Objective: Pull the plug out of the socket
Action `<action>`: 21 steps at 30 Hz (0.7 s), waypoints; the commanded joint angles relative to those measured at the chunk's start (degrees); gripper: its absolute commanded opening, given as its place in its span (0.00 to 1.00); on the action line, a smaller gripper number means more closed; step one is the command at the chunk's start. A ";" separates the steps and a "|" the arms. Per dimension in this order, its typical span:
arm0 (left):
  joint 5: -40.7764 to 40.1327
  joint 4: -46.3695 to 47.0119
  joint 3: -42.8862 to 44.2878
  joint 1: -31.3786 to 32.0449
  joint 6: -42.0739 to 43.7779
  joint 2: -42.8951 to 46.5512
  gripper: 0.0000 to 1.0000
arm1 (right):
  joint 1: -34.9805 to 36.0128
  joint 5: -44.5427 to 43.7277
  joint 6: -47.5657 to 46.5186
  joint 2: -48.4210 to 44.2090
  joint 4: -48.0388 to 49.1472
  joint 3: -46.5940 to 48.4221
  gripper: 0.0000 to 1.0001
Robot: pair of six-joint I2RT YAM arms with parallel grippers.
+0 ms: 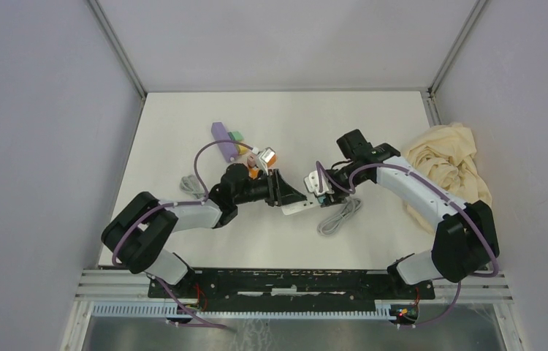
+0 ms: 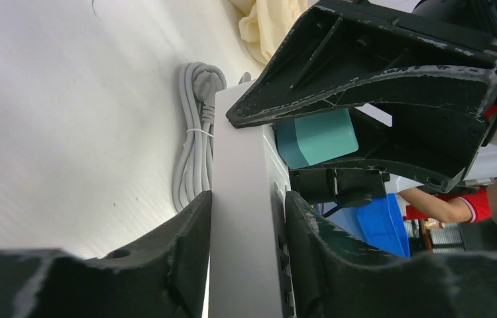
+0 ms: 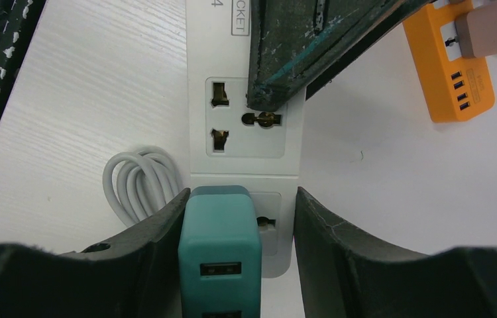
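Teal plug [image 3: 219, 245]: light, rigid, smooth plastic, likely tight in socket strip [image 2: 239, 159]. Grip 2 flat sides, pull straight; right tool [image 3: 241, 192] straddles plug, cannot tell if clamped; left tool [image 2: 247, 199] pinches strip.

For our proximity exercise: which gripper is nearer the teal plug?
Right. The right gripper has its jaws either side of the plug; the left gripper clamps the strip farther along.

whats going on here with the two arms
The left gripper is clamped across the long white plastic power strip. The right gripper straddles the teal rectangular plug, which is still plugged into that strip. A gap shows beside the plug on one side, so a firm grip isn't certain yet.
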State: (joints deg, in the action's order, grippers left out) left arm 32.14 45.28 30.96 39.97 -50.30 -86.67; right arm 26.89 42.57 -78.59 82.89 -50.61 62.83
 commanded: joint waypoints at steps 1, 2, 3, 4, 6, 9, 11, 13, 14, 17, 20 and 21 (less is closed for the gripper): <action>9.52 -2.42 3.11 0.11 4.67 -0.29 0.44 | -0.23 -0.43 -1.57 -2.57 4.13 -0.50 0.16; 9.78 -2.65 3.26 0.08 4.81 -0.45 0.40 | -0.23 -0.46 -1.64 -2.52 4.15 -0.59 0.16; 10.09 -2.91 3.47 0.10 4.98 -0.77 0.34 | -0.24 -0.47 -1.65 -2.36 4.20 -0.62 0.16; 10.44 -3.18 3.68 0.11 5.15 -1.18 0.32 | -0.24 -0.46 -1.61 -2.18 4.20 -0.64 0.16; 11.76 -3.87 4.47 0.09 5.46 -2.24 0.31 | -0.21 -0.69 -1.71 -2.00 4.17 -0.56 0.16; 14.68 -4.02 5.91 0.11 5.63 -4.56 0.44 | -0.19 -1.04 -2.04 -2.09 4.20 -0.73 0.16; 16.43 -4.00 6.66 0.10 5.69 -5.92 0.55 | -0.18 -0.99 -2.74 -2.44 4.29 -1.17 0.17; 17.85 -3.97 7.34 0.10 5.75 -7.00 0.57 | -0.11 -1.12 -3.70 -2.74 4.35 -1.71 0.18; 18.27 -3.90 7.62 0.11 5.67 -7.40 0.57 | -0.15 -1.27 -4.26 -2.92 4.42 -1.95 0.18; 19.27 -3.08 8.03 0.06 5.12 -8.09 0.49 | -0.02 -1.73 -5.02 -3.23 4.70 -2.50 0.19; 20.33 -1.90 7.98 0.09 4.38 -8.69 0.28 | 0.01 -2.04 -5.19 -3.27 4.80 -2.61 0.19; 20.51 -1.78 8.00 0.08 4.34 -8.80 0.19 | 0.14 -2.09 -5.32 -3.22 4.77 -2.68 0.19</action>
State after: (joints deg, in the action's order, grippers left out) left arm 46.24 40.07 36.91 39.22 -47.55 -95.13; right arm 27.03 40.51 -82.87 80.99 -49.15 60.18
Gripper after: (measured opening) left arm 0.493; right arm 0.559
